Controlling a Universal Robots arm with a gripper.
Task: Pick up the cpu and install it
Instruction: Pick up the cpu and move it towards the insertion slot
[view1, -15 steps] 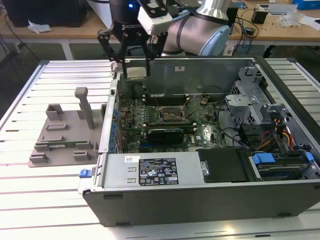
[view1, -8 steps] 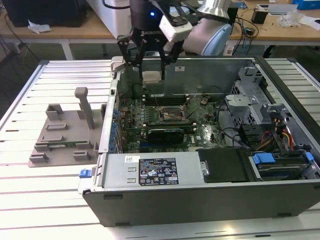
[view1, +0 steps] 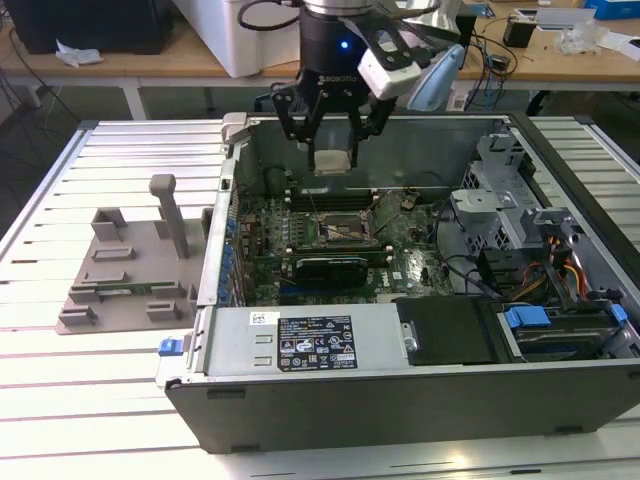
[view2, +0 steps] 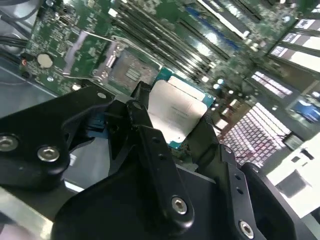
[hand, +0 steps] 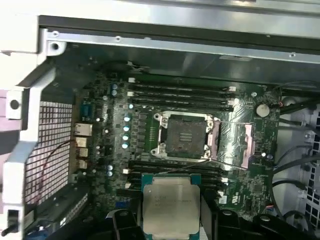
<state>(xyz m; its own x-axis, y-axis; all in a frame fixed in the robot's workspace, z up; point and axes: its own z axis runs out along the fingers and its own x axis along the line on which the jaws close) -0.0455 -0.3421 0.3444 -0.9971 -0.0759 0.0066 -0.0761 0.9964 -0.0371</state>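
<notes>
— How many chips are you counting?
— Just one cpu (view1: 332, 162), silver top facing up in the first wrist view (hand: 171, 205). The single hand (view1: 332, 155) is gripping it, two black fingers (view2: 150, 145) closing on its opposite edges.
— Where is it hanging?
— It is hovering over the open computer case (view1: 400, 400), above the green motherboard (hand: 260, 187) and clear of it. It is not sitting in anything.
— And sockets?
— One dark square socket (hand: 184, 137) is lying bare, with its metal frame (hand: 235, 142) folded open beside it. In the first wrist view the cpu is showing just beside the socket, apart from it.
— Anything else on the counter (view1: 100, 400)?
— One grey fixture (view1: 120, 270) is sitting at the exterior view's left of the case, with one upright post (view1: 168, 212) standing on it.
</notes>
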